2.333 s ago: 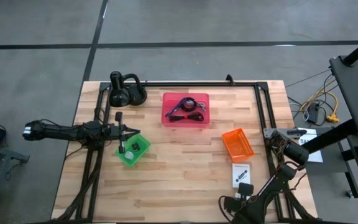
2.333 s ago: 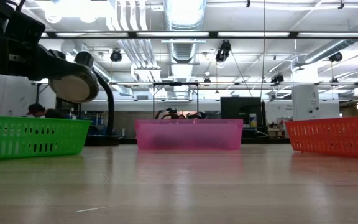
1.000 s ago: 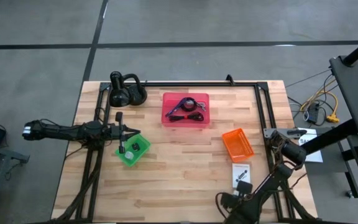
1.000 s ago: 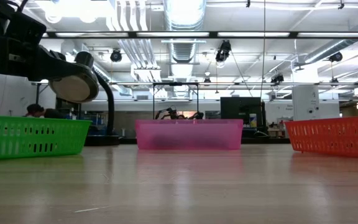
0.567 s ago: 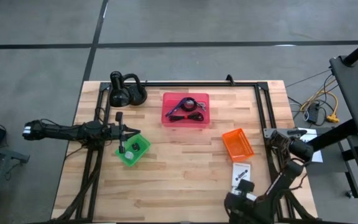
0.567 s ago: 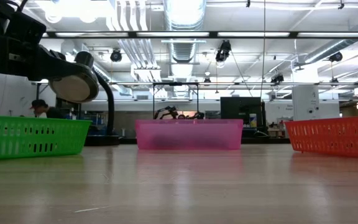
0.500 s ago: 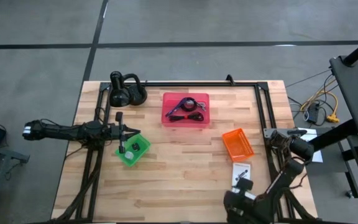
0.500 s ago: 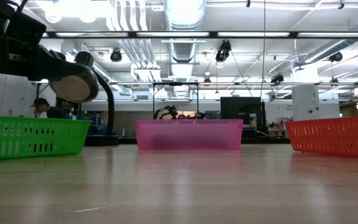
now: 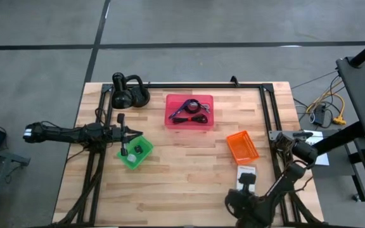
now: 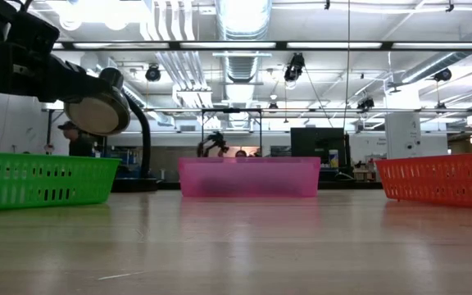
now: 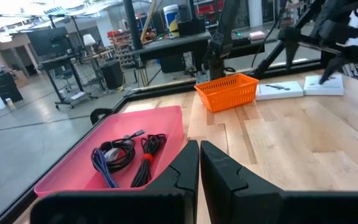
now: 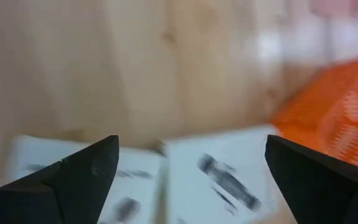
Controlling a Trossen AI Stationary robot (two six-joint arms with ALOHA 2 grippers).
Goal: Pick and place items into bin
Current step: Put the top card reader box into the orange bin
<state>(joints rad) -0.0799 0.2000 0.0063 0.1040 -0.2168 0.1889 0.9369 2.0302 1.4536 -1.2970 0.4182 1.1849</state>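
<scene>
The right gripper (image 9: 247, 180), jaws spread wide and empty, hovers over the two flat white packets (image 12: 166, 171) beside the orange bin (image 9: 242, 147) (approach, by my reading). Next: descend and pinch one packet. The left gripper (image 11: 199, 163) waits shut by the green bin (image 9: 135, 151).

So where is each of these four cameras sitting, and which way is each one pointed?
High view: overhead, looking straight down on the wooden table; both arms show.
Low view: at tabletop height, looking level across at the pink plastic bin; an arm shows at upper left.
Left wrist view: on the left arm, past the shut left gripper.
Right wrist view: on the right arm, open right gripper over flat white packets.
All views share the orange mesh basket.
</scene>
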